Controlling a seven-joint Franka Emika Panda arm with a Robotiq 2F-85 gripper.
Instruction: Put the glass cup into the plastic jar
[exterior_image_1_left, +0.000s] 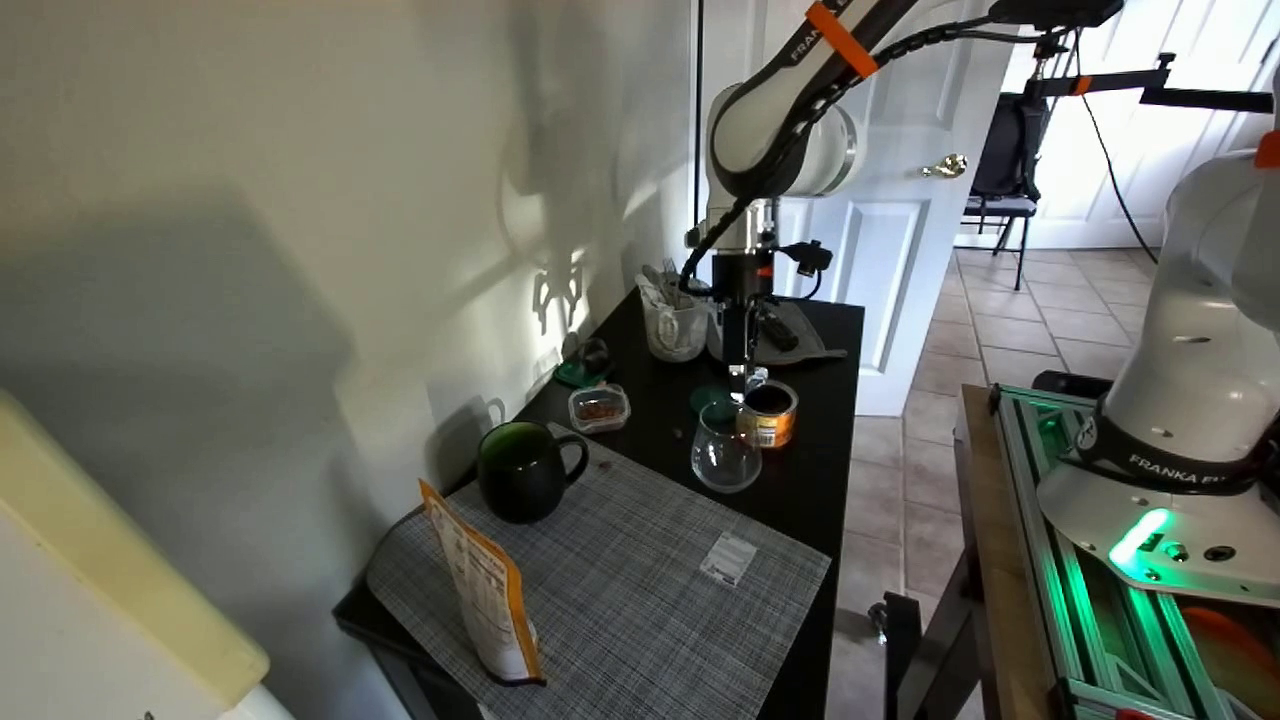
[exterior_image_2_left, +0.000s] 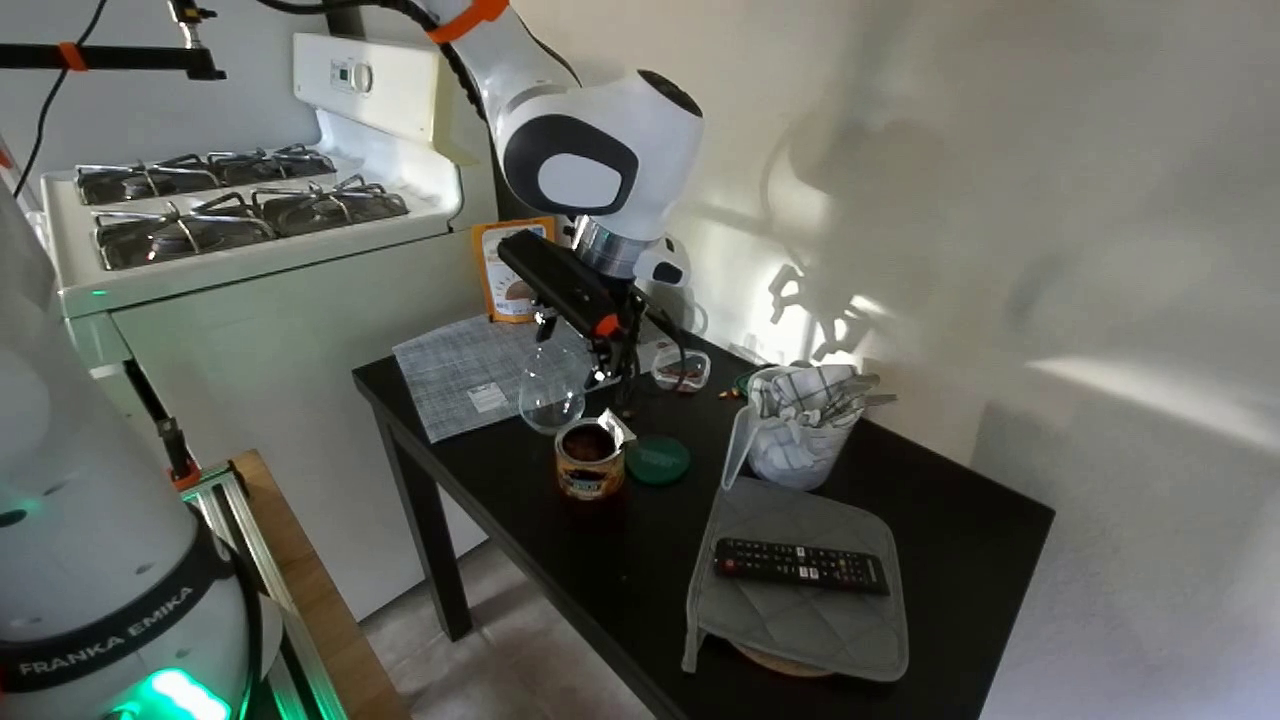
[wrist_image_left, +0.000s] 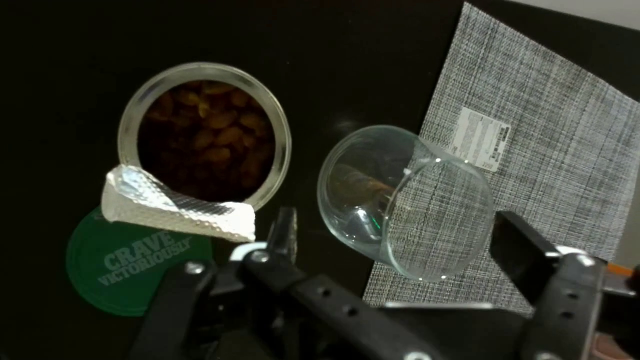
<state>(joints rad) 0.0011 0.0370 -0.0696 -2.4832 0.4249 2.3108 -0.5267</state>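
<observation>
The clear glass cup (exterior_image_1_left: 727, 460) stands upright on the black table beside the grey mat; it also shows in an exterior view (exterior_image_2_left: 552, 395) and in the wrist view (wrist_image_left: 360, 200). My gripper (wrist_image_left: 402, 231) is open above it. In the wrist view the cup's rim lies between the spread fingers, close to the right finger and apart from the left one. The gripper also shows in both exterior views (exterior_image_1_left: 742, 385) (exterior_image_2_left: 572, 352). The whitish plastic jar (exterior_image_1_left: 676, 335) (exterior_image_2_left: 800, 455) stands near the wall, filled with a cloth and cutlery. It is out of the wrist view.
An open can (wrist_image_left: 281, 130) with peeled foil stands close beside the cup, with a green lid (exterior_image_2_left: 657, 460) near it. A dark mug (exterior_image_1_left: 520, 475), an orange packet (exterior_image_1_left: 485, 580) and a small dish (exterior_image_1_left: 598, 410) stand nearby. A remote (exterior_image_2_left: 800, 565) lies on a grey pad (exterior_image_2_left: 850, 640).
</observation>
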